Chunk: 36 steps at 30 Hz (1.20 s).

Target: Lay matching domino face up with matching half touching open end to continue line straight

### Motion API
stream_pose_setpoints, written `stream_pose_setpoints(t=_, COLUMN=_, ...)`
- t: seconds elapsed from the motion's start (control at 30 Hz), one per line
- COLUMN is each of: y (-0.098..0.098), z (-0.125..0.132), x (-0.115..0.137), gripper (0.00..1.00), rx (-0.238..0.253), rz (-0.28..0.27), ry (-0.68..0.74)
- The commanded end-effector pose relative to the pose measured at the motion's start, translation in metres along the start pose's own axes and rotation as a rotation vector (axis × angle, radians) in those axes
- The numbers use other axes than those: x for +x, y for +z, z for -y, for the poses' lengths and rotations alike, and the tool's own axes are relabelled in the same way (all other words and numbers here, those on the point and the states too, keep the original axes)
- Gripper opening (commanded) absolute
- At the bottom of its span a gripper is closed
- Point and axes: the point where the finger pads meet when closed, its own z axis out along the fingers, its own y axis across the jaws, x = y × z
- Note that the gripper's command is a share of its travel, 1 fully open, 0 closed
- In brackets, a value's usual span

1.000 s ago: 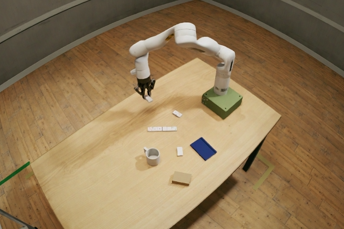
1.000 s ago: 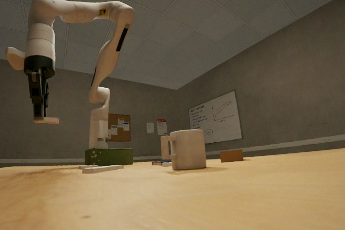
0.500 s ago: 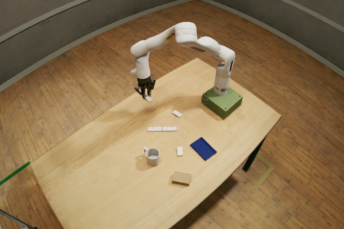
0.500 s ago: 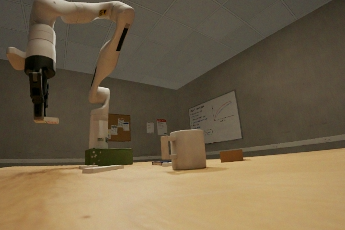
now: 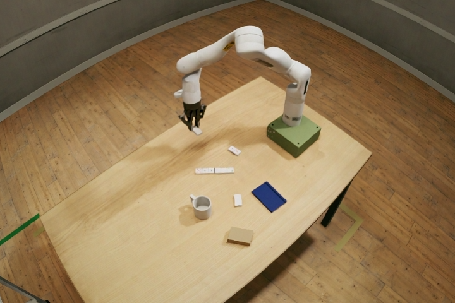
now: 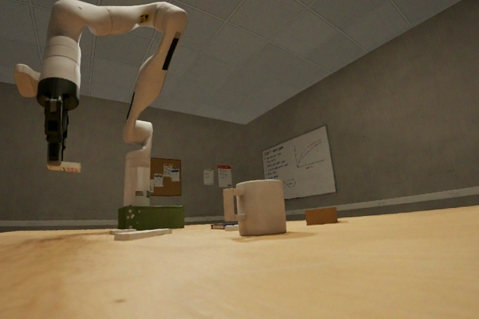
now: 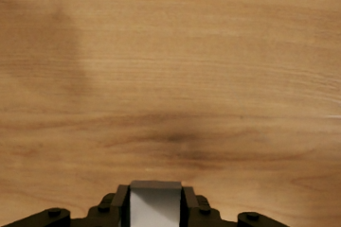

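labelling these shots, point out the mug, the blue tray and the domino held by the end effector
mug (image 5: pixel 202 212) (image 6: pixel 263 209): top and exterior views, on its outer side wall
blue tray (image 5: pixel 267 197): top view, on its flat inner face
held domino (image 5: pixel 197 130) (image 6: pixel 72 167) (image 7: pixel 155 208): top, exterior and wrist views, on its exposed body

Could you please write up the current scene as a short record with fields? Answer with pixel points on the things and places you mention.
held: a domino (image 5: pixel 197 130) (image 6: pixel 71 167) (image 7: pixel 155 208), between the fingers, raised above the table
line: a straight row of dominoes (image 5: pixel 214 170) (image 6: pixel 142 234), face up
loose, face up: one domino (image 5: pixel 234 150), between the line and the green base
loose, blank side up: one domino (image 5: pixel 237 200), between the mug and the blue tray
other things: gray mug (image 5: pixel 202 210) (image 6: pixel 263 209), blue tray (image 5: pixel 268 196), tan block (image 5: pixel 240 235) (image 6: pixel 320 216), green base (image 5: pixel 296 137) (image 6: pixel 164 217)
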Motion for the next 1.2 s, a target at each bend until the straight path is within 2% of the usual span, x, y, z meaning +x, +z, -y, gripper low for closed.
stream_pose_setpoints(t=0.0, y=-0.0009, z=0.0001, x=0.0002, gripper=0.31, rx=0.022, rz=-0.015, ry=-0.030)
stream_pose_setpoints(t=0.17, y=-0.0005, z=0.0006, x=-0.0001, gripper=0.31, rx=0.043, rz=-0.021, ry=-0.053)
stream_pose_setpoints(t=0.67, y=0.0002, z=0.0005, x=-0.0015, gripper=0.31, rx=0.156, rz=-0.075, ry=-0.198)
stream_pose_setpoints(t=0.73, y=0.0002, z=0.0005, x=-0.0015, gripper=0.31, rx=0.156, rz=-0.075, ry=-0.198)
stream_pose_setpoints(t=1.17, y=-0.0015, z=0.0001, x=-0.0020, gripper=0.31, rx=0.256, rz=-0.135, ry=-0.337)
